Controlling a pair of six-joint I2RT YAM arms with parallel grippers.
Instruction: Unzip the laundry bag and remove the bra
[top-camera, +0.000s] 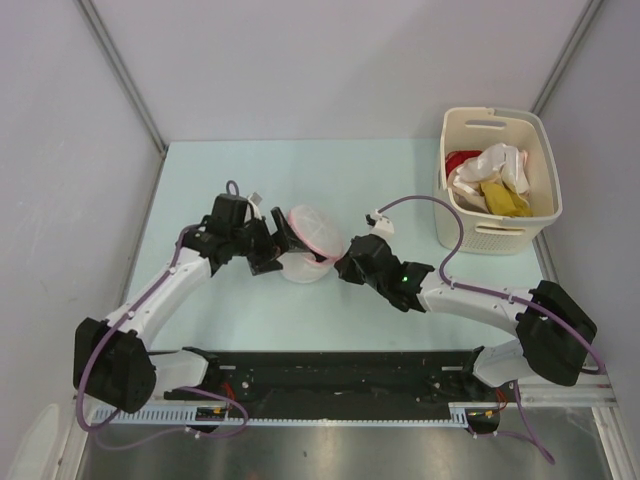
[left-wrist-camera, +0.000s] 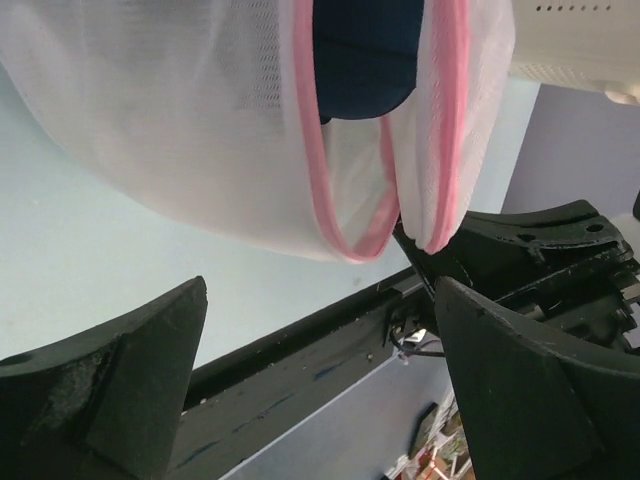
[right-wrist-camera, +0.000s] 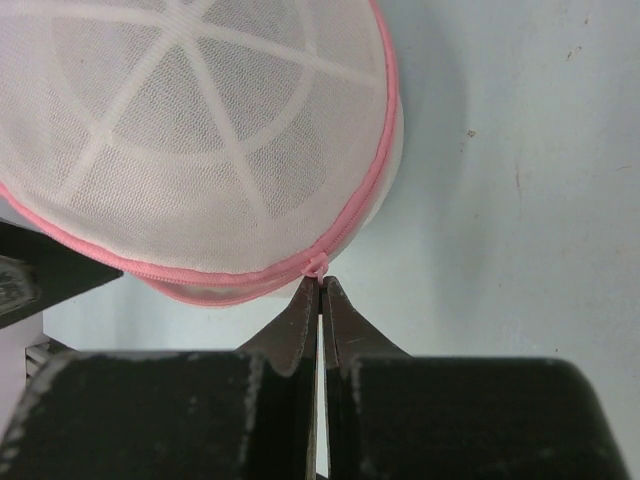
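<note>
The laundry bag (top-camera: 312, 238), a round white mesh pouch with pink zipper trim, sits at the middle of the table between both grippers. My right gripper (right-wrist-camera: 320, 287) is shut on the pink zipper pull (right-wrist-camera: 317, 266) at the bag's rim (right-wrist-camera: 200, 140). In the left wrist view the bag (left-wrist-camera: 180, 130) is partly unzipped, and the dark navy bra (left-wrist-camera: 365, 60) shows inside the gap. My left gripper (left-wrist-camera: 320, 340) stands open just short of that opening with nothing between its fingers (left-wrist-camera: 110, 390). From above, the left gripper (top-camera: 277, 243) is against the bag's left side and the right gripper (top-camera: 347, 265) at its right.
A cream slotted basket (top-camera: 545, 150) stands at the back right, holding white, yellow and red clothes (top-camera: 495, 180). A black rail (top-camera: 330, 365) runs along the near edge between the arm bases. Grey walls close in the table on three sides.
</note>
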